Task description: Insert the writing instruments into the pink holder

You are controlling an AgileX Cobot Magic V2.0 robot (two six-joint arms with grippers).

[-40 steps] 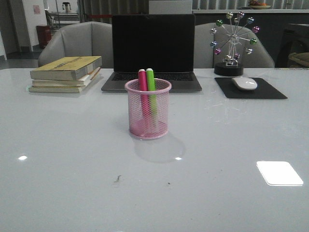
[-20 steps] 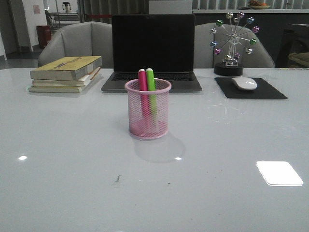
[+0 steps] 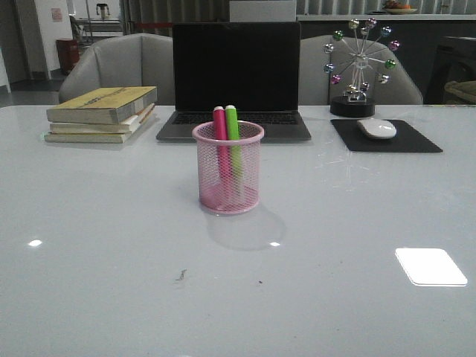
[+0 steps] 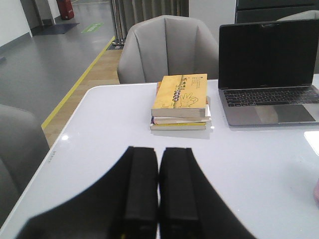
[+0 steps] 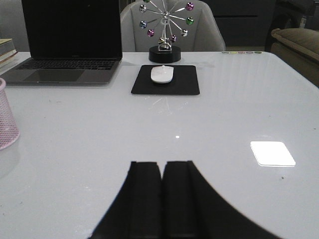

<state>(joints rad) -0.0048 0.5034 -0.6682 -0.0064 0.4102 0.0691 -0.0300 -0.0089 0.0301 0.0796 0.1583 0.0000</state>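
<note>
My left pincer [image 4: 158,199] is pressed together, holding nothing, high over the bare tabletop [image 3: 111,282]. My right pincer [image 5: 162,199] is likewise pressed together and holds nothing. Neither shows in the front view.

The pink holder [image 3: 228,168] stands upright mid-tabletop, well apart from both pincers; only its edge shows at the side of the right wrist view [image 5: 6,119], and a sliver in the left wrist view. One holder.

Two markers stand inside it, side by side and touching: one pink marker [image 3: 219,126], one green marker [image 3: 232,125], tops poking above the holder's rim.

Behind the holder: one open laptop [image 3: 235,74], screen dark. Left of the laptop, one stack of books [image 3: 103,113], three I think. Right of the laptop, one black mousepad [image 3: 385,136] with one white mouse [image 3: 377,128] on it, and behind that one spinning-ball desk toy [image 3: 358,67]. Two grey chairs [image 3: 119,63] sit past the tabletop.
</note>
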